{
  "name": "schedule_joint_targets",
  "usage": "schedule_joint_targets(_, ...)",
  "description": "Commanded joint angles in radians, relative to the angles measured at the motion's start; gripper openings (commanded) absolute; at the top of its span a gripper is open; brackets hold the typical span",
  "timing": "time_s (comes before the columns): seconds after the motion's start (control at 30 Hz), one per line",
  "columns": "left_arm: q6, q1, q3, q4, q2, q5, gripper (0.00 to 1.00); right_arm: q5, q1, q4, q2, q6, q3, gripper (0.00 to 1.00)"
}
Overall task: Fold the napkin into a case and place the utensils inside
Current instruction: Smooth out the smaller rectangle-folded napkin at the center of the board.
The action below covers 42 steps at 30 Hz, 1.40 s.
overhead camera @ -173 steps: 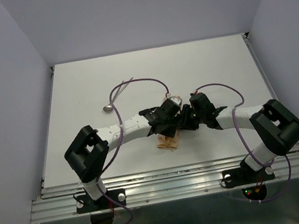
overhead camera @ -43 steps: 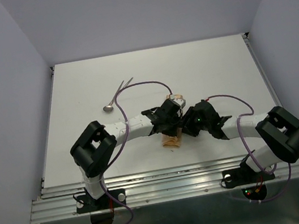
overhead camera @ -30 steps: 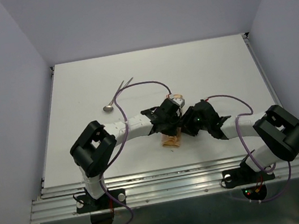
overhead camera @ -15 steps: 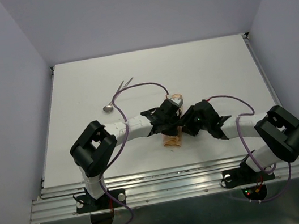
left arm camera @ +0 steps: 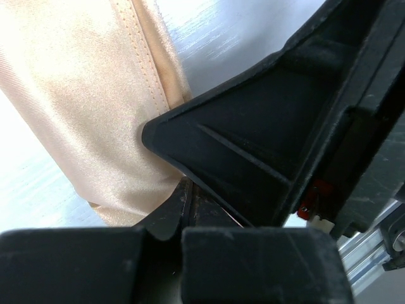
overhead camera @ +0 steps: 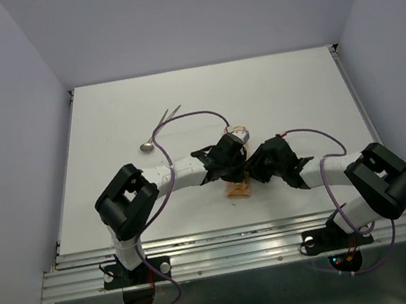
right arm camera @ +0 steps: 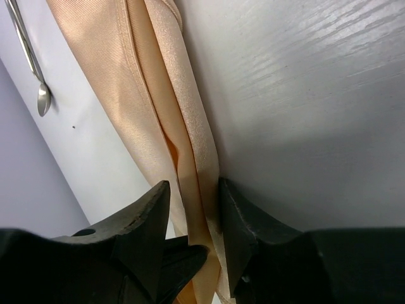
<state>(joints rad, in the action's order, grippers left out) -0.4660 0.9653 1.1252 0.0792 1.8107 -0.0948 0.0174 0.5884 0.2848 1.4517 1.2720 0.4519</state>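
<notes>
The left gripper (left arm camera: 182,215) has its two fingers pressed together with no gap. One end of the napkin (left arm camera: 82,107) runs right up to their tips, but whether a layer is pinched there cannot be told. The right gripper (right arm camera: 194,193) has its two fingers set on either side of the napkin's long folded edge. The stacked cloth layers lie in the space between them, but it is still closing and does not yet grip the fold. There is one napkin (overhead camera: 237,188), peach-orange and folded into a narrow strip. It lies flat on the white table (overhead camera: 294,90), near the front and about midway across, under the two grippers, which meet over it from left and right. Well apart from it, toward the far left, lie the utensils (overhead camera: 159,130). Two thin silver handles fork apart at their far ends, and one round spoon bowl (overhead camera: 145,147) shows at the near end. Two purple cables, one per arm, loop over the table.
</notes>
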Motion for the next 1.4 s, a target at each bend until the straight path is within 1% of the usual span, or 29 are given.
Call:
schedule_joint_targets(0.0,-0.019,0.009,-0.005,-0.055,-0.045,-0.010,0.00,-0.008,0.007,-0.090,0.055,-0.034,-0.013,0.42)
schedule_joint_targets(0.37,-0.045,0.009,-0.001,-0.070,-0.044,-0.002,0.00,-0.008,0.007,-0.088,0.059,-0.028,-0.016,0.29)
schedule_joint_targets(0.43,-0.048,0.010,-0.001,-0.071,-0.044,-0.002,0.00,-0.008,0.007,-0.088,0.061,-0.029,-0.016,0.21)
schedule_joint_targets(0.47,-0.048,0.009,0.001,-0.071,-0.042,-0.002,0.00,-0.008,0.007,-0.088,0.059,-0.033,-0.013,0.15)
schedule_joint_targets(0.57,-0.043,0.010,0.002,-0.065,-0.042,-0.002,0.00,-0.008,0.007,-0.088,0.061,-0.039,-0.009,0.09)
schedule_joint_targets(0.6,-0.037,0.010,0.011,-0.053,-0.040,0.000,0.03,-0.010,0.007,-0.088,0.062,-0.042,-0.006,0.06)
schedule_joint_targets(0.63,-0.037,0.010,0.012,-0.045,-0.040,0.000,0.03,-0.010,0.007,-0.088,0.064,-0.042,-0.002,0.04)
schedule_joint_targets(0.67,-0.030,0.010,0.018,-0.036,-0.040,0.001,0.07,-0.010,0.007,-0.088,0.067,-0.043,-0.001,0.03)
schedule_joint_targets(0.7,-0.023,0.010,0.019,-0.023,-0.047,0.004,0.17,-0.008,0.007,-0.088,0.068,-0.045,0.004,0.01)
schedule_joint_targets(0.77,-0.008,0.012,0.025,-0.004,-0.053,0.004,0.25,-0.008,0.007,-0.088,0.068,-0.048,0.004,0.01)
schedule_joint_targets(0.8,-0.002,0.012,0.027,0.013,-0.062,0.004,0.35,-0.008,0.007,-0.088,0.067,-0.046,0.005,0.01)
schedule_joint_targets(0.83,0.001,0.013,0.027,0.020,-0.068,0.003,0.42,-0.010,0.007,-0.090,0.067,-0.046,0.005,0.01)
schedule_joint_targets(0.87,0.010,0.016,0.025,0.033,-0.080,0.003,0.54,-0.010,0.007,-0.091,0.067,-0.046,0.007,0.01)
schedule_joint_targets(0.93,0.015,0.021,0.019,0.047,-0.091,-0.002,0.64,-0.008,0.007,-0.093,0.065,-0.046,0.008,0.01)
schedule_joint_targets(0.97,0.017,0.026,0.012,0.051,-0.105,-0.005,0.72,-0.007,0.007,-0.095,0.067,-0.045,0.011,0.01)
schedule_joint_targets(1.07,0.023,0.035,-0.014,0.063,-0.137,-0.016,0.74,-0.007,0.007,-0.096,0.065,-0.048,0.014,0.01)
schedule_joint_targets(1.1,0.020,0.036,-0.025,0.064,-0.149,-0.017,0.74,-0.007,0.007,-0.096,0.067,-0.048,0.016,0.01)
schedule_joint_targets(1.13,0.010,0.036,-0.036,0.060,-0.163,-0.020,0.71,-0.007,0.007,-0.096,0.067,-0.046,0.016,0.01)
schedule_joint_targets(1.23,0.004,0.036,-0.087,0.041,-0.220,-0.011,0.44,-0.007,0.007,-0.095,0.068,-0.046,0.016,0.01)
schedule_joint_targets(1.27,-0.002,0.036,-0.117,0.024,-0.249,-0.005,0.25,-0.007,0.007,-0.095,0.072,-0.049,0.016,0.01)
schedule_joint_targets(1.37,-0.028,0.026,-0.175,-0.019,-0.293,0.009,0.00,-0.008,0.007,-0.096,0.072,-0.052,0.014,0.01)
